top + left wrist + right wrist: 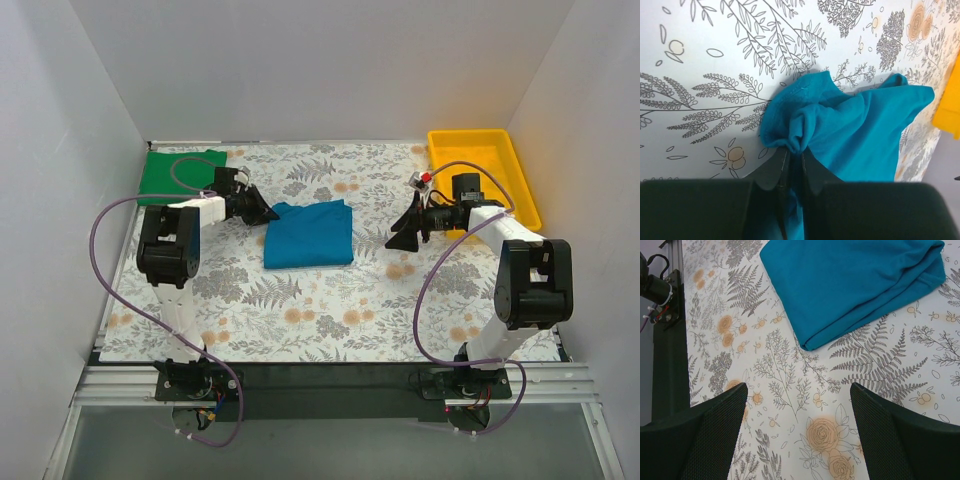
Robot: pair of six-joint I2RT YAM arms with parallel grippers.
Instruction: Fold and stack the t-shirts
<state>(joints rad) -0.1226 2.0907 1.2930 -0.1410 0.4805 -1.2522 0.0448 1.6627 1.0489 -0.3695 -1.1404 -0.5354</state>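
**Overhead and at both wrists: left claw clamped on the teal-blue t-shirt, right claw apart**

Overhead view: the bench (300, 310), covered by a cloth printed with ferns and orange flowers, fills the middle of the enclosure between white walls. The left arm (170, 245) and the right arm (530, 275) rise from the near edge, and each reaches inward toward the centre.

The teal-blue t-shirt (312, 235) lies folded into a rough rectangle at mid-bench, between the two claws. A yellow plastic tray (478, 155) stands at the far right corner. The bright green t-shirt (170, 172) lies folded flat at the far left corner, well apart from the teal-blue one, with a loop of purple cable (190, 172) crossing above it.

The left claw (262, 212) meets the far left corner of the teal-blue t-shirt. In the left wrist view its fingers (775, 170) are pressed together on a gathered bunch of teal fabric, which puckers just above the tips; the rest of the shirt spreads away to the right on the cloth.

The right claw (405, 230) sits just beside the shirt's right edge without touching it. In the right wrist view its fingers (715, 430) stand wide apart with only floral cloth between them, and the shirt's folded corner lies ahead.
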